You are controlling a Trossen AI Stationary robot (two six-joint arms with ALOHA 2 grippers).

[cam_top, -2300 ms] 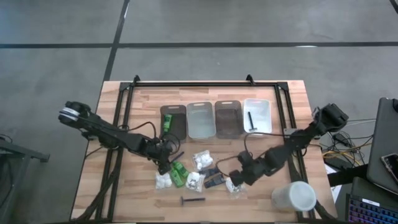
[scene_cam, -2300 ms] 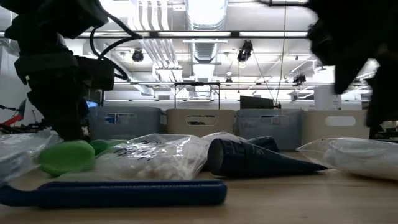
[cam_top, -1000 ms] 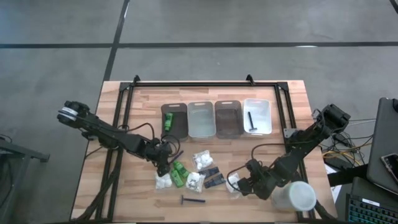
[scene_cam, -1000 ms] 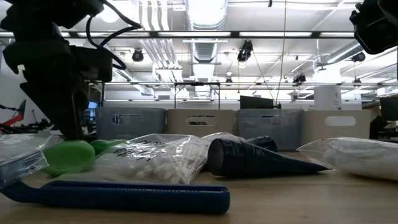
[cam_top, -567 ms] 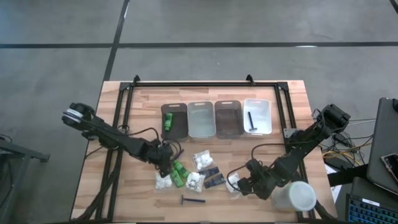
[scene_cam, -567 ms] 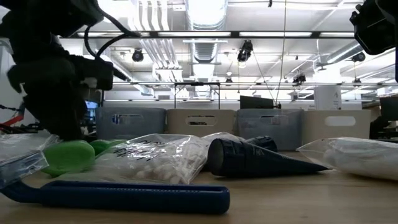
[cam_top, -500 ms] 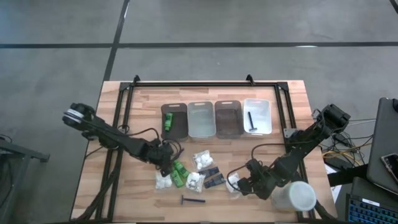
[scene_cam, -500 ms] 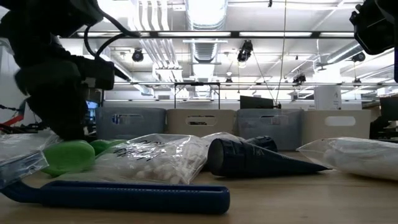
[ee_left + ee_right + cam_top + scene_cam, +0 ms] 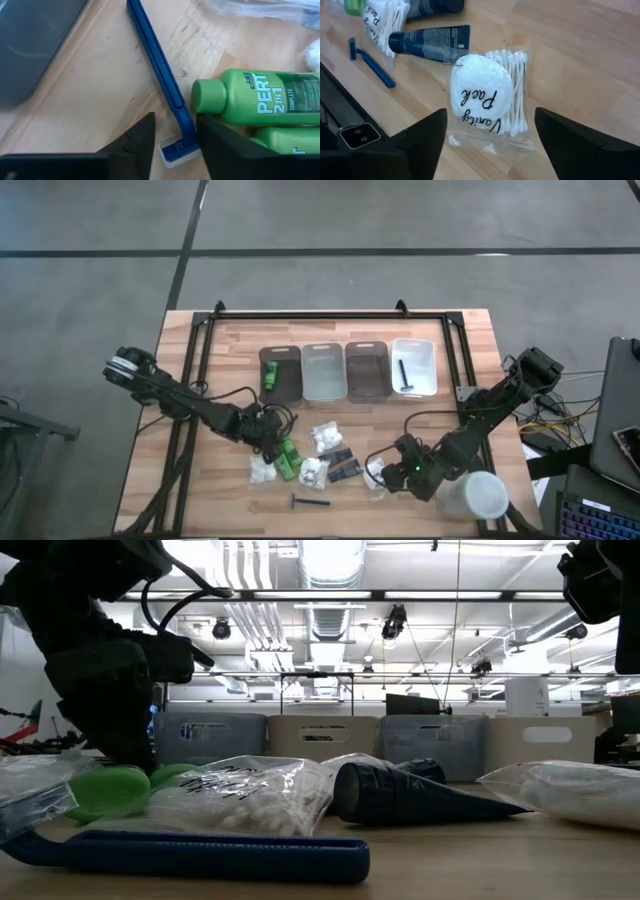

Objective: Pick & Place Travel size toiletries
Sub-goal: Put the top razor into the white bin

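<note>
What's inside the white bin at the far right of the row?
The white bin holds one dark razor, lying lengthwise near its left wall. The rest of its floor shows bare from above; nothing visibly covers any part of it.

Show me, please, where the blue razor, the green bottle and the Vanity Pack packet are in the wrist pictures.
Blue razor (image 9: 159,54): left wrist view, on the middle of its handle.
Green bottle (image 9: 260,97): left wrist view, on its printed body.
Vanity Pack packet (image 9: 481,95): right wrist view, on the round white pad inside.
</note>
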